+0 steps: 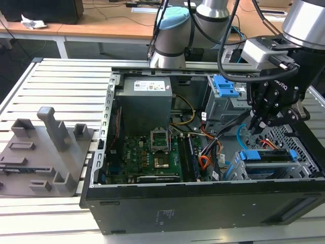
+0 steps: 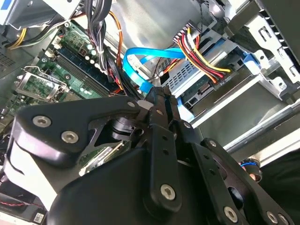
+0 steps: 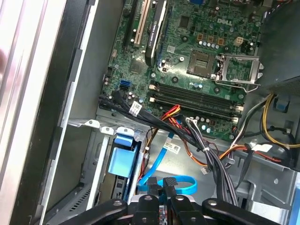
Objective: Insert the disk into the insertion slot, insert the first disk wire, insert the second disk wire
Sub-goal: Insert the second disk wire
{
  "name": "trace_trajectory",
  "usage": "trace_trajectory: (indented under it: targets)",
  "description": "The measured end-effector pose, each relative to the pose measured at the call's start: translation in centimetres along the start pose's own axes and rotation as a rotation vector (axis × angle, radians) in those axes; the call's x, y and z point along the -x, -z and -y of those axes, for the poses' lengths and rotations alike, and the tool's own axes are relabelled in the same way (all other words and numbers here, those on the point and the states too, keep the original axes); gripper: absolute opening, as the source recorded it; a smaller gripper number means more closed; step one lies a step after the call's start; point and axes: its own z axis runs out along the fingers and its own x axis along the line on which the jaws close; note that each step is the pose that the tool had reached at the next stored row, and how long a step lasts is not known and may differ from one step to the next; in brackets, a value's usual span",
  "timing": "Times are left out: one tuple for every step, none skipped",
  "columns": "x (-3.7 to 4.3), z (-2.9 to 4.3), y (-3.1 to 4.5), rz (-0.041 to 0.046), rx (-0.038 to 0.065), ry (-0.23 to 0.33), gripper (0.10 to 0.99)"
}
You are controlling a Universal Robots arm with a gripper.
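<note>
The disk (image 1: 269,157), in its blue carrier, lies inside the insertion slot (image 1: 287,136) at the exterior view's right end of the open computer case. A bundle of red, yellow and black wires (image 2: 206,58) runs into a plug on the disk's (image 2: 199,84) edge. My gripper (image 1: 254,128) hangs just above the slot's inner end. Its fingers (image 2: 157,101) are pressed together on the end of a flat blue disk wire (image 2: 140,58), which loops away behind them. The same blue wire loop (image 3: 180,182) shows at the fingertips in the first wrist view, next to the carrier (image 3: 123,159).
The motherboard (image 1: 147,152) and the grey power supply (image 1: 144,101) fill the case's left half. A taller grey cage with a blue clip (image 1: 223,87) stands behind my gripper. Loose cable bundles (image 3: 211,154) cross the case floor. A grey fixture (image 1: 45,147) sits on the slatted table.
</note>
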Motion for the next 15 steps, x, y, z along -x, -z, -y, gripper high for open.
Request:
trace_trajectory:
  targets:
    - [-0.03, -0.01, -0.01, 0.0, 0.0, 0.0, 0.165]
    - [-0.36, -0.09, -0.02, 0.0, 0.0, 0.0, 0.165]
    - [-0.93, -0.23, -0.06, 0.0, 0.0, 0.0, 0.165]
    - [-1.63, -0.39, -0.1, -0.0001, 0.0, 0.0, 0.165]
    - [-2.6, -0.63, -0.17, 0.0, 0.0, 0.0, 0.165]
    - [-3.29, -0.69, -0.28, 0.0002, 0.0, 0.0, 0.165]
    - [-3.66, -0.52, -0.42, 0.0003, 0.001, 0.0, 0.165]
    - [-3.78, -0.22, -0.56, 0.0005, 0.001, 0.0, 0.165]
    - [-3.82, -0.08, -0.63, 0.0006, 0.001, 0.0, 0.165]
    - [-3.88, 0.17, -0.77, 0.0002, 0.001, 0.0, 0.165]
    - [-3.92, 0.36, -0.86, 0.0002, 0.002, 0.0, 0.165]
    - [-3.94, 0.49, -0.91, 0.0003, 0.002, 0.0, 0.165]
    - [-3.98, 0.68, -1.01, 0.0004, 0.002, 0.0, 0.165]
    - [-4.01, 0.83, -1.08, 0.0004, 0.002, 0.0, 0.165]
    - [-4.02, 0.87, -1.09, 0.0002, 0.002, 0.0, 0.165]
